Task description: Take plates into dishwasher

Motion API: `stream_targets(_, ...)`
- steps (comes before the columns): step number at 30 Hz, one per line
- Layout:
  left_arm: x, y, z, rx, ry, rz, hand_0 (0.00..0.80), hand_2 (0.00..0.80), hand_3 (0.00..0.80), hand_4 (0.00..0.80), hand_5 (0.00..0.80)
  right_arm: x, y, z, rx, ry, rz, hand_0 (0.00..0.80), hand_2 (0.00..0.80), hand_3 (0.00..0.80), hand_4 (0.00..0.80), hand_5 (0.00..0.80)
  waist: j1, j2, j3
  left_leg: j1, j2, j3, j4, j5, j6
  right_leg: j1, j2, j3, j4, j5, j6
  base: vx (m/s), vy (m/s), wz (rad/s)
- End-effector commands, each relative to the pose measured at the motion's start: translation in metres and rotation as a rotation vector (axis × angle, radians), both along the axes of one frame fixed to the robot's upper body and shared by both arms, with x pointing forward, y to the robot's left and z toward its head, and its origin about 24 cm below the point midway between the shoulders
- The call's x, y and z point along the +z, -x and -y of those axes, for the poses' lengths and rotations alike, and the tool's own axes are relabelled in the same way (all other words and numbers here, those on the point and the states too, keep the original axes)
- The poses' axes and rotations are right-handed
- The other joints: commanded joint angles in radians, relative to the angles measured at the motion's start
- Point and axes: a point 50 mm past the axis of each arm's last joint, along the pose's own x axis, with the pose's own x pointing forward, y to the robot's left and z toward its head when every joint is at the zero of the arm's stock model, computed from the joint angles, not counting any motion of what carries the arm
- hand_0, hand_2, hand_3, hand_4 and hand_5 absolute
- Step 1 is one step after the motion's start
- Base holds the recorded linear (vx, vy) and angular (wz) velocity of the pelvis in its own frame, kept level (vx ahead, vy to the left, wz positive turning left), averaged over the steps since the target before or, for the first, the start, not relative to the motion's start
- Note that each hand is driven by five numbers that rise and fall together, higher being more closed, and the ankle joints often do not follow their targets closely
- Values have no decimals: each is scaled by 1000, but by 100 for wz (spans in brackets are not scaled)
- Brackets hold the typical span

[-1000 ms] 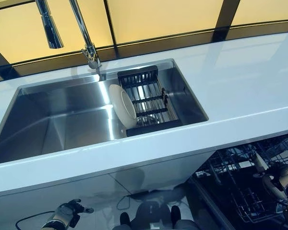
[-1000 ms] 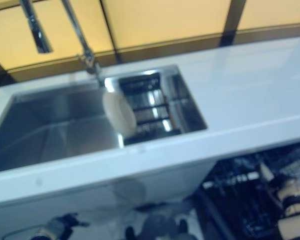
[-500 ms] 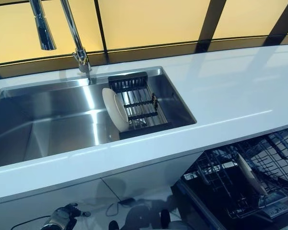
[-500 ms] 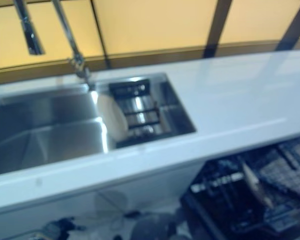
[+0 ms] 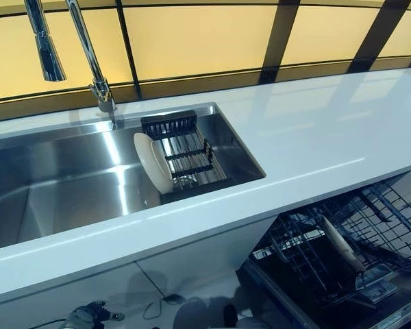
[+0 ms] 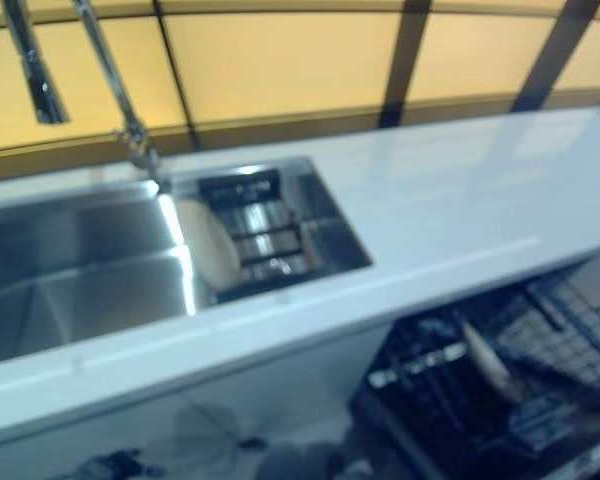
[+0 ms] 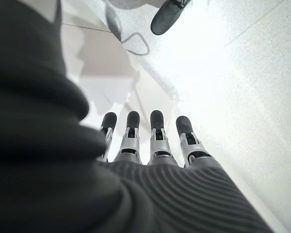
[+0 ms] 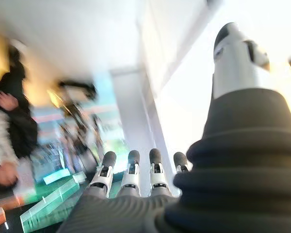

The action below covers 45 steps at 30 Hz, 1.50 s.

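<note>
A white plate (image 5: 153,161) stands on edge in the black drying rack (image 5: 185,152) at the right end of the steel sink (image 5: 61,181). Below the counter at the lower right the dishwasher is open; in its wire rack (image 5: 387,219) a second white plate (image 5: 340,244) stands tilted between the tines. My left hand (image 5: 89,317) hangs low near the floor, fingers (image 7: 157,141) straight and holding nothing. My right hand (image 8: 131,177) shows only in its wrist view, with straight fingers, nothing in it and away from the plates.
A tall chrome faucet (image 5: 88,58) rises behind the sink. The white counter (image 5: 315,137) runs to the right above the dishwasher. A person (image 8: 7,121) shows blurred in the right wrist view.
The camera has turned to the right. My right hand, which was at the dishwasher rack with the plate, has let go and left the eye views; the plate stays standing in the rack.
</note>
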Motion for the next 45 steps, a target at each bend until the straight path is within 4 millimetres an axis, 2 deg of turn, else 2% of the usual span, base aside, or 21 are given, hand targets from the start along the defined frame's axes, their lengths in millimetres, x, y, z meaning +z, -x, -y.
stream_targets(1,13,-7,-23,20,-99,24,0,0,0,0,0,58,-11,-26,83,264,100,0,0,0,0,0,48,-91,-17,47,18,-19,2,-40,0,13,-42,-27,2,-7,80,0,0,0)
stream_targets(5,11,0,-22,26,-109,17,0,0,0,0,0,92,-43,-64,224,434,108,0,0,0,0,0,72,-104,-26,36,13,-42,2,-37,-1,19,-50,-51,2,-14,80,2,6,2)
stream_targets(6,8,5,-18,40,-93,18,0,0,0,0,0,106,-57,-84,288,495,101,0,0,0,0,0,72,-98,-31,31,11,-50,2,-36,-1,22,-53,-61,2,-17,80,18,28,14)
stream_targets(8,4,8,-11,44,-67,15,0,0,0,0,0,122,-72,-110,380,573,102,0,0,0,0,0,82,-89,-37,25,8,-63,2,-33,0,28,-56,-78,2,-22,78,28,27,15)
stream_targets(9,3,9,-10,43,-64,14,0,0,0,0,0,125,-75,-115,392,585,102,0,0,0,0,0,85,-87,-37,24,8,-66,2,-32,0,30,-57,-82,2,-23,78,36,21,22)
stream_targets(11,-1,11,-2,48,-50,11,0,0,0,0,0,136,-89,-140,484,666,87,0,0,0,0,0,107,-78,-39,16,3,-82,2,-30,2,38,-62,-104,2,-28,77,34,15,30)
stream_targets(14,-3,11,1,48,-39,6,0,0,0,0,0,136,-103,-164,582,725,87,0,0,0,0,0,132,-74,-36,5,-2,-98,2,-25,4,45,-68,-130,2,-31,78,14,11,25)
stream_targets(18,-3,13,1,63,-31,4,0,0,0,0,0,130,-119,-184,672,738,71,0,0,0,0,0,164,-78,-30,-8,-9,-119,2,-21,7,55,-75,-161,2,-38,78,26,16,31)
stream_targets(23,-3,15,-1,89,-30,-7,0,0,0,0,0,124,-136,-225,897,787,79,0,0,0,0,0,199,-80,-17,-21,-22,-147,2,-16,12,66,-80,-190,2,-42,76,36,18,23)
stream_targets(25,-4,18,-2,90,-34,-17,0,0,0,0,0,117,-141,-234,961,797,67,0,0,0,0,0,210,-81,-14,-24,-26,-157,2,-16,13,71,-81,-197,2,-44,76,70,10,14)
stream_targets(27,-4,23,-3,98,-38,-29,0,0,0,0,0,109,-147,-251,1040,867,34,0,0,0,0,0,223,-82,-13,-30,-28,-167,2,-11,12,73,-82,-205,2,-45,77,87,10,11)
stream_targets(28,-4,24,-3,99,-38,-29,0,0,0,0,0,109,-147,-251,1041,867,34,0,0,0,0,0,223,-83,-14,-30,-28,-167,2,-11,12,73,-82,-206,2,-45,77,98,11,9)
stream_targets(29,-5,27,-4,104,-36,-43,0,0,0,0,0,105,-149,-265,1082,948,-12,0,0,0,0,0,233,-83,-12,-35,-28,-171,2,-6,12,74,-81,-211,2,-47,77,98,10,15)
stream_targets(32,-5,30,-5,103,-41,-64,0,0,0,0,0,101,-152,-276,1114,1032,-36,0,0,0,0,0,245,-85,-10,-54,-24,-177,2,3,8,67,-77,-219,2,-48,79,86,-12,16)
stream_targets(36,-2,25,-8,98,-63,-51,0,0,0,0,0,101,-153,-286,1129,1101,-51,0,0,0,0,0,253,-90,15,-92,-26,-188,2,14,5,42,-72,-220,2,-46,79,-34,-35,11)
stream_targets(38,3,14,-13,94,-82,-4,0,0,0,0,0,103,-154,-297,1134,1162,-36,0,0,0,0,0,257,-92,54,-131,-27,-197,2,26,4,8,-69,-212,2,-38,78,-183,-54,14)
stream_targets(42,11,0,-20,183,-79,66,0,0,0,0,0,104,-152,-305,1104,1267,-36,0,0,0,0,0,258,-87,106,-183,-34,-213,2,41,6,-39,-65,-209,2,-25,75,-157,-26,9)
stream_targets(45,13,-2,-21,188,-83,77,0,0,0,0,0,101,-150,-308,1120,1288,-38,0,0,0,0,0,259,-85,121,-197,-39,-224,2,45,9,-49,-64,-213,2,-21,74,-49,-14,10)
